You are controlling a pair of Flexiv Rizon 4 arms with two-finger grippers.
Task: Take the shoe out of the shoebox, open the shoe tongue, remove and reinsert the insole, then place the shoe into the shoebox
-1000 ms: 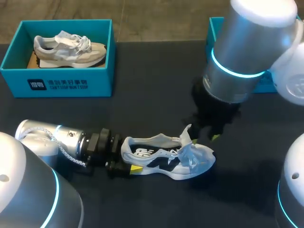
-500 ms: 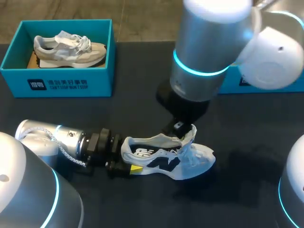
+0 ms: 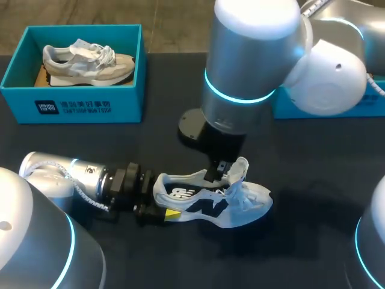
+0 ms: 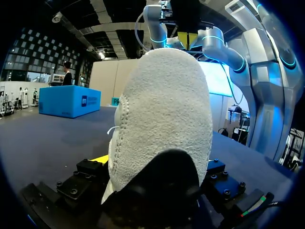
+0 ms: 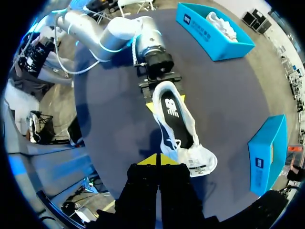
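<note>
The dark table (image 3: 301, 247) holds everything. My big right arm (image 3: 252, 60) hangs over the middle, and my left arm (image 3: 66, 177) lies low. A blue shoebox (image 3: 72, 108) at the far left has another shoe (image 3: 87, 60) inside. A second blue box (image 5: 268, 143) is partly hidden behind the right arm.

The white and navy shoe (image 3: 210, 205) sits on the table, out of its box. The left gripper (image 3: 161, 201) pinches its heel from both sides. The right gripper (image 5: 157, 160) hovers by the tongue (image 3: 239, 171) with its fingers pressed together, holding nothing.

The shoe looks light and bendy, so the firm heel is a good place to hold it. The dark insole (image 5: 175, 121) looks thin and floppy, so it is best pinched at its edge. I can't tell if it is loose.
</note>
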